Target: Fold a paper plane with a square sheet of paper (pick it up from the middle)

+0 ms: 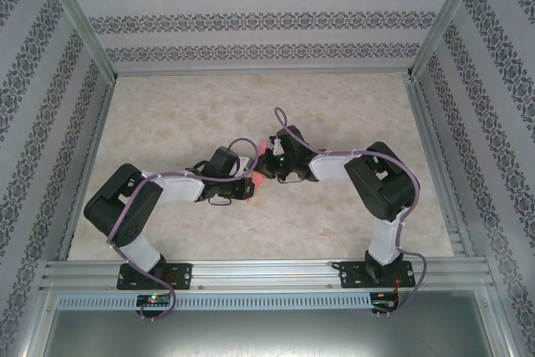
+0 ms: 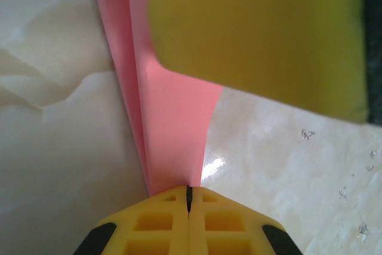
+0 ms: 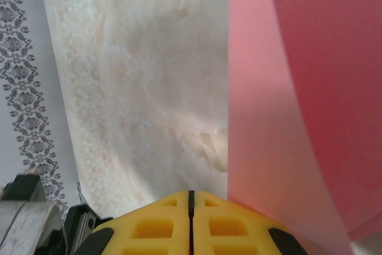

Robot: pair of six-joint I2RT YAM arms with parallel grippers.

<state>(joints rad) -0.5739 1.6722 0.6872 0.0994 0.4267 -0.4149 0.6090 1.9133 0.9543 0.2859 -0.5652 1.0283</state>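
At the left of the overhead view, the left arm (image 1: 125, 206) is seen bent at the elbow and reached inward across the cream marbled table (image 1: 359, 106). The left gripper (image 1: 248, 184) is held low near the table's middle. In its wrist view its yellow fingers (image 2: 161, 225) are seen closed flat together along a thin dark seam. The narrow end of the pink paper (image 2: 173, 129) is met right at their tips. Whether it is pinched there or only pressed cannot be told. From that point the paper is spread away from the fingers, widening as it goes. A long crease is seen along its left side, where a second layer is shown. The tabletop is seen on both sides of it.

In the overhead view the paper is found between the two grippers, at the middle of the table, largely covered by them. In the left wrist view a blurred yellow finger (image 2: 256, 34) of the right gripper (image 1: 270, 165) is seen across the paper's far right part.

Further right, that gripper is pointed toward the left one, the two tips close together. Its fingers (image 3: 227, 228) are likewise drawn tight together, seam to seam. The paper is raised just beside them on the right, curved upward like a tall pink wall. The right arm (image 1: 380, 181) is reached inward from its base at the near rail (image 1: 267, 272).
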